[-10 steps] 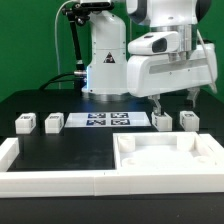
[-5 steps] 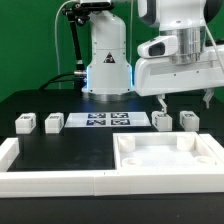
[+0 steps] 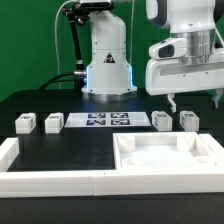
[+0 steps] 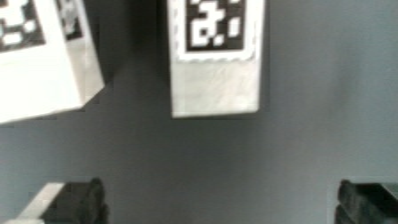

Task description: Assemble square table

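Note:
The white square tabletop (image 3: 165,156) lies tray-like at the front of the exterior view's right side. Behind it stand two small tagged leg blocks (image 3: 162,121) (image 3: 188,120), and two others (image 3: 25,122) (image 3: 54,122) stand at the exterior view's left. My gripper (image 3: 195,101) hangs open above the right-hand pair, apart from them. In the wrist view, two tagged leg blocks (image 4: 217,60) (image 4: 45,60) lie on the dark table, away from the open gripper (image 4: 221,205). Its dark fingertips (image 4: 71,203) stand wide apart with nothing between them.
The marker board (image 3: 107,121) lies flat between the two pairs of blocks. A long white border rail (image 3: 55,181) runs along the table's front edge and turns up the left side (image 3: 8,150). The robot's white base (image 3: 105,65) stands behind the marker board.
The gripper has moved toward the exterior view's right and slightly down, staying open. The blocks and the tabletop have not moved.

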Robot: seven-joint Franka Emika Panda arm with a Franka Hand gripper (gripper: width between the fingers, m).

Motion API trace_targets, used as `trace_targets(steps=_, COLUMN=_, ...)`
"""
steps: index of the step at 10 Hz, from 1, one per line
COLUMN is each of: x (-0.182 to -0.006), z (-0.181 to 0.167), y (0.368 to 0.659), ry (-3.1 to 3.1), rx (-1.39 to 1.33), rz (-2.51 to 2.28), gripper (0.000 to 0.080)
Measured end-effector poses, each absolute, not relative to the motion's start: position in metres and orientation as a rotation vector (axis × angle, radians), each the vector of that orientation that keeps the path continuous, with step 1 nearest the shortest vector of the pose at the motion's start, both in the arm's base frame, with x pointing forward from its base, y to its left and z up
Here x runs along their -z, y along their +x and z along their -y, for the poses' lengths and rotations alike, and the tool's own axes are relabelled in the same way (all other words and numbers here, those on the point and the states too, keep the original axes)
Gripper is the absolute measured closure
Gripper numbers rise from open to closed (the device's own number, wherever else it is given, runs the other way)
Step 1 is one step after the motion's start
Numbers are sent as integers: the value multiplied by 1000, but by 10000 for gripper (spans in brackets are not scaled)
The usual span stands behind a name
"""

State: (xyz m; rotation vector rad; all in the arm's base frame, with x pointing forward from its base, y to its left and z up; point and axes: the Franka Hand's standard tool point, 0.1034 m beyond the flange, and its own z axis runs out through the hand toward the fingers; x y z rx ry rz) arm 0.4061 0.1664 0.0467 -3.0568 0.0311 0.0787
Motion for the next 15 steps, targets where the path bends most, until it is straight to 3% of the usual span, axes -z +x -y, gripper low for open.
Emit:
trace_targets(steps=6, x=-47, z=-169, y=396, ry=-3005, rx=-748, rz=47, gripper=151)
trace_targets(steps=12, x=-41, z=-165, y=381, ry=-2833, rx=-1251, rz=85, gripper=151)
trace_targets(steps=15, x=-35, z=-167, y=379, ry=-2803, rx=-1323, rz=94, gripper=151)
